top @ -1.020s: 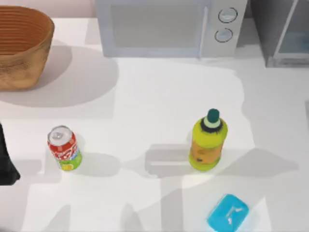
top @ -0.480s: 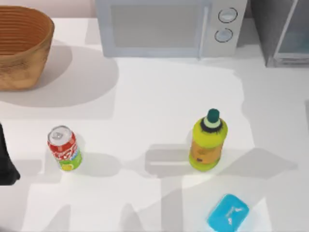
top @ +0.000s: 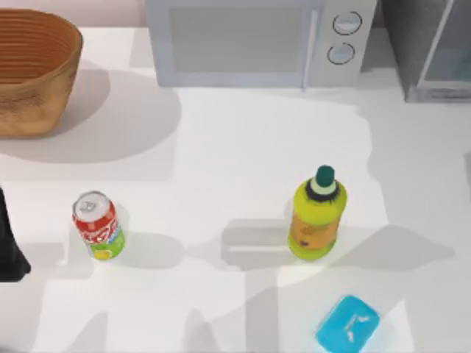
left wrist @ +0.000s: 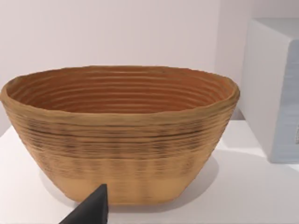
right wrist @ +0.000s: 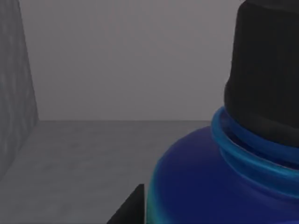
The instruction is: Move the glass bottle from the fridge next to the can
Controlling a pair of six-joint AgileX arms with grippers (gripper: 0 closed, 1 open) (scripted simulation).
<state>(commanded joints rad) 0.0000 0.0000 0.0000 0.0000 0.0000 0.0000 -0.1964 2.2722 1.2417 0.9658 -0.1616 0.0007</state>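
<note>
One bottle (right wrist: 219,186) stands upright, cap up, inside the grey fridge (right wrist: 93,158); right gripper's grip can't be told.

- White table (top: 243,147), matte surface, lit from above; soft grey shadows lie across its near half and right side.
- Round shadow on the table at its far left corner, under the woven basket (top: 33,70).
- White microwave (top: 257,40) at the table's far edge, centre; two round knobs on its right.
- Plain pale wall (left wrist: 117,32) behind the table's far edge, faint pinkish tint.
- No window seen; light even.
</note>
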